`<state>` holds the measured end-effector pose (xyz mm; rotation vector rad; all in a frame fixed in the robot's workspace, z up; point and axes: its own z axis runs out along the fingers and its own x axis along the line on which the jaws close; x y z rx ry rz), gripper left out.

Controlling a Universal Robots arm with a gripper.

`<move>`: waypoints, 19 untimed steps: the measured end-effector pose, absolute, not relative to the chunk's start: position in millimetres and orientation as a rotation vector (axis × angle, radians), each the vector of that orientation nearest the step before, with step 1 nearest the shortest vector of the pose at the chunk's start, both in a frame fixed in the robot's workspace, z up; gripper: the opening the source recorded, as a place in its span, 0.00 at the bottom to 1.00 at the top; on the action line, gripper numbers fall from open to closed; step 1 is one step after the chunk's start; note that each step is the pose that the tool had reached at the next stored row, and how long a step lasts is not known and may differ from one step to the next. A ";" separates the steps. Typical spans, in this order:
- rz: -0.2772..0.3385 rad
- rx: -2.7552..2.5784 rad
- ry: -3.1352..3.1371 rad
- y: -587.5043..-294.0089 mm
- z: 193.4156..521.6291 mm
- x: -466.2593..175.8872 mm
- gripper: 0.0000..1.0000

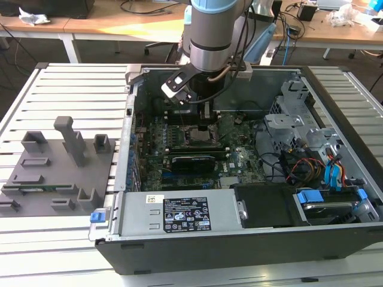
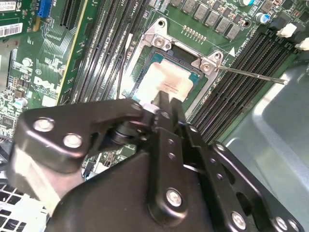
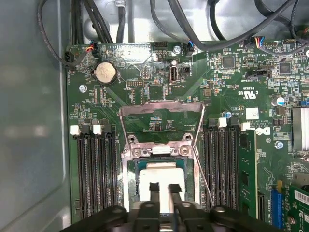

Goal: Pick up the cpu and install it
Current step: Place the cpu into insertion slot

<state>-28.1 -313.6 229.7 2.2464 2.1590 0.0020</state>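
White sticker label (image 1: 185,214) on power supply (image 1: 222,203) (fine print illegible), white logo mark (image 3: 263,131) on motherboard (image 3: 159,92)

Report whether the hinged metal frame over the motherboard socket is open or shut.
Open. In the first wrist view the silver hinged metal frame is swung back off the metal-edged socket, leaving the shiny square silver-topped cpu uncovered.

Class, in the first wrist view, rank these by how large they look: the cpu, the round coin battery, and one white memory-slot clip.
1. cpu: largest, even though the gripper partly covers it.
2. coin battery.
3. white memory-slot clip: smallest.
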 end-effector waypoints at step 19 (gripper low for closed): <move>0.001 2.252 2.154 -313.8 210.8 -28.3 0.11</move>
